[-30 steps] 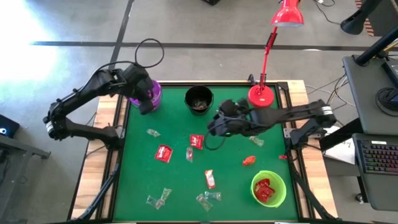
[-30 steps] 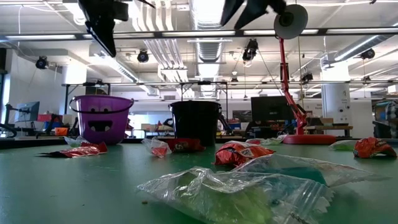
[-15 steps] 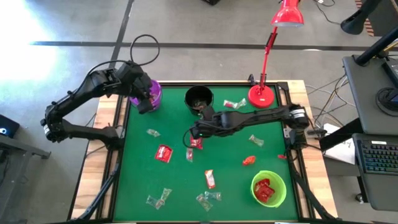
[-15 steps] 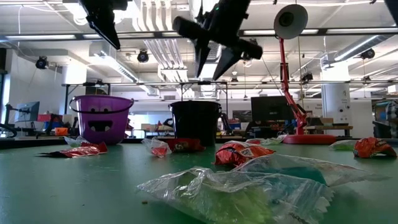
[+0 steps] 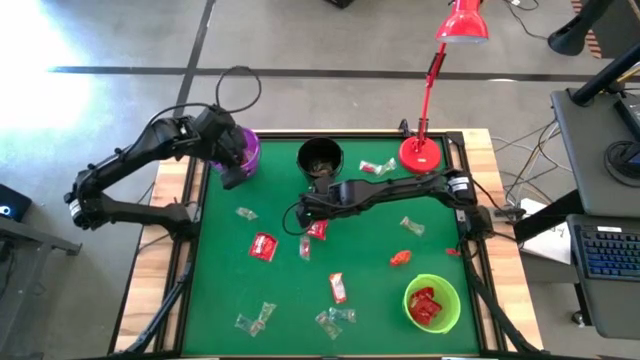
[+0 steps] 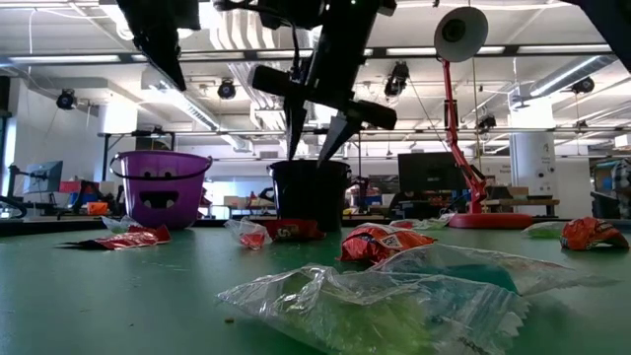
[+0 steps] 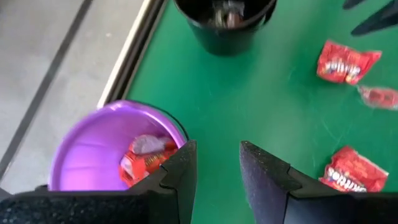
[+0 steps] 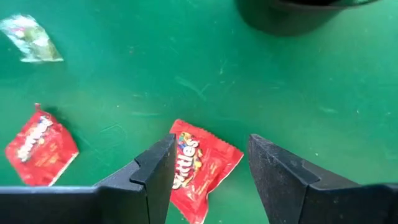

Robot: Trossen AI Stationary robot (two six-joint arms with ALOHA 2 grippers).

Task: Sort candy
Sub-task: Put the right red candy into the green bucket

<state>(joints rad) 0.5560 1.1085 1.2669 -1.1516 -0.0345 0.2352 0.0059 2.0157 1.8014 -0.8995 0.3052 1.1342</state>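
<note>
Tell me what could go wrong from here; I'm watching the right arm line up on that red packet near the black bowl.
1. The right gripper hangs open over the red packet, which lies flat on the green table; the fingers may slide off its wrapper.
2. A clear-wrapped candy lies close beside it and could be knocked or grabbed too.
3. The black bowl stands close; the arm could bump it.
</note>
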